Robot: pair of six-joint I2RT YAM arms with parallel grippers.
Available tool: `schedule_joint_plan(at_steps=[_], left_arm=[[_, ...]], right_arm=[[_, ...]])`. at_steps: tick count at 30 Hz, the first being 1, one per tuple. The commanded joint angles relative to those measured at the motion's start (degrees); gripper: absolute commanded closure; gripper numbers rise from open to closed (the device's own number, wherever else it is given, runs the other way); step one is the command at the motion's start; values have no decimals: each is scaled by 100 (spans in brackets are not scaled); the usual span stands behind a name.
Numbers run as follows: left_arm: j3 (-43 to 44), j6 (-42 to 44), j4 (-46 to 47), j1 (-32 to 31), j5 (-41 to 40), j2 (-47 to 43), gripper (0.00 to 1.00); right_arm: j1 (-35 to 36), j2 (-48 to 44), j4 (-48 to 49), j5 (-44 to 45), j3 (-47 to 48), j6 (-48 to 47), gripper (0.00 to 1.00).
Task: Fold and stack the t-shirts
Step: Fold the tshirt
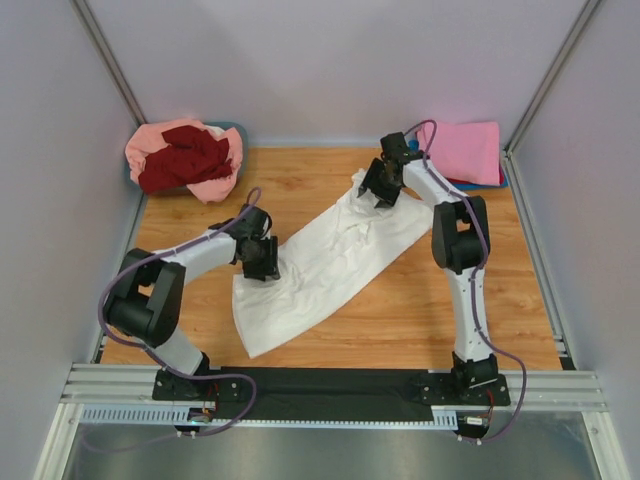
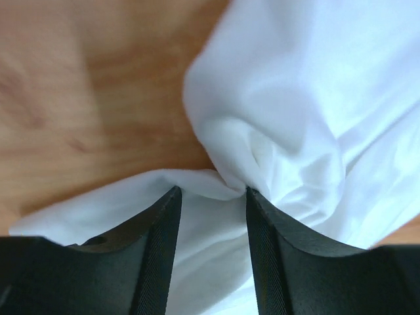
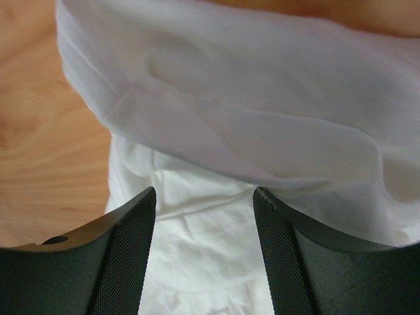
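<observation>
- Left gripper (image 2: 212,191) fingers filled the bottom of its wrist view. They stood about half apart and pressed down onto the white shirt (image 1: 330,260). Cloth showed in the gap and puckered into a knot of folds at the tips, but nothing looked clamped.
- Right gripper (image 3: 205,191) also had its jaws half spread, over the shirt's far end. A hem and a folded-over band of cloth lay just beyond the tips, and it gripped nothing that could be seen.
- White shirt lay as a long crumpled strip slanting across the table (image 1: 400,310), from near left to far right. A gripper sat at each end, probably so the arms could take opposite ends and draw the cloth flat before folding.
- No print showed on it, so it likely lay face down or doubled over.
- Salmon shirt (image 1: 150,150) and dark red shirt (image 1: 185,160) were heaped in the tub (image 1: 237,127) at the far left corner, well apart from the work. They looked like shirts waiting their turn.
- Pink shirt (image 1: 468,150) lay flat and squared in the far right corner, apparently the finished stack. A blue edge (image 1: 507,178) showed beneath it, though whether that was a shirt could not be told.
- Closing on bunched cloth risked catching several layers and dragging wrinkles into the fold.
</observation>
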Motion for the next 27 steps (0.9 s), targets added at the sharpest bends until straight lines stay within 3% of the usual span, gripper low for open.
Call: schedule_joint_plan(at_steps=[1, 4, 8, 12, 18, 23, 27], left_arm=[[-808, -816, -151, -427, 669, -417, 48], [-1222, -1510, 191, -1040, 1100, -779, 45], [-1303, -2223, 193, -1877, 1154, -1359, 42], [-1241, -2647, -218, -2492, 1005, -1816, 42], [-635, -2920, -1685, -3389, 109, -2607, 40], [-670, -2991, -2030, -3654, -865, -3205, 41], [-748, -2745, -1803, -3689, -1315, -3696, 50]], right_arm=[[233, 1131, -496, -430, 1683, -18, 37], [330, 1967, -401, -843, 2968, 209, 37], [470, 2188, 1011, -1301, 2786, 623, 38], [611, 2478, 1533, -1380, 3285, 694, 38], [655, 2523, 2052, -1380, 3296, 791, 37], [664, 2190, 2351, -1801, 3147, 730, 36], [655, 1522, 2246, -1917, 2910, 231, 31]])
